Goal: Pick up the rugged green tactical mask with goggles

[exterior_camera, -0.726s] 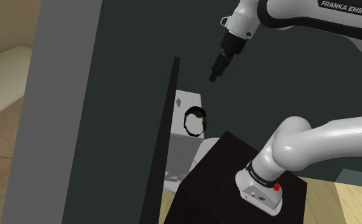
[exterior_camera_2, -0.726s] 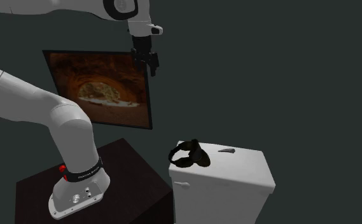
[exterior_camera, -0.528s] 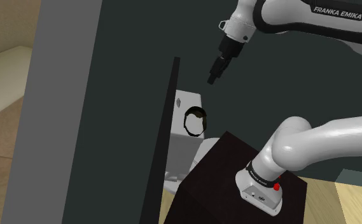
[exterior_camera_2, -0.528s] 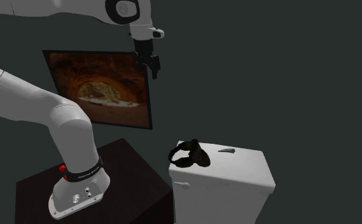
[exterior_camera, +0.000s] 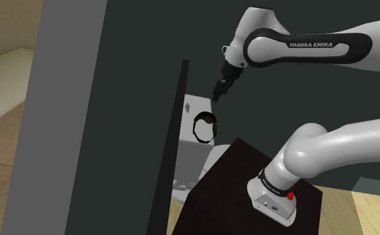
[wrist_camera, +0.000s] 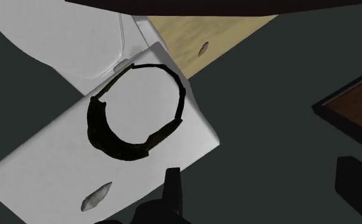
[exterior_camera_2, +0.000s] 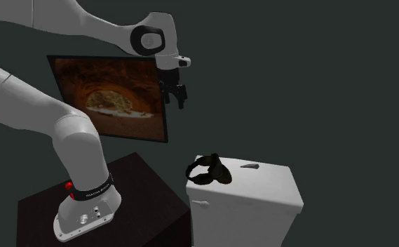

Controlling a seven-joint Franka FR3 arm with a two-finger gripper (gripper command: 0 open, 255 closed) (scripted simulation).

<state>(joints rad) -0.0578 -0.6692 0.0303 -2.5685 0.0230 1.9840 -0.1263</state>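
Overhead, the jaws gape wide, gripping nothing, well above the dark mask (wrist_camera: 114, 147).

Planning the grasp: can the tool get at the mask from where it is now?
Probably yes. The mask lies on the white tank lid with nothing over it. The open tool hangs higher up with free space between, and the picture is off to one side.

Wall (exterior_camera_2: 317, 84): dark grey-green, plain, dimly lit.
Framed picture (exterior_camera_2: 110, 98): black frame, brown-orange scene, hung flat on the wall.
Toilet cistern (exterior_camera_2: 261, 193): white, lidded, set against the wall, lower than the picture; small grey pointed shard on the lid.
Floor (exterior_camera: 372, 213): pale wood planks.
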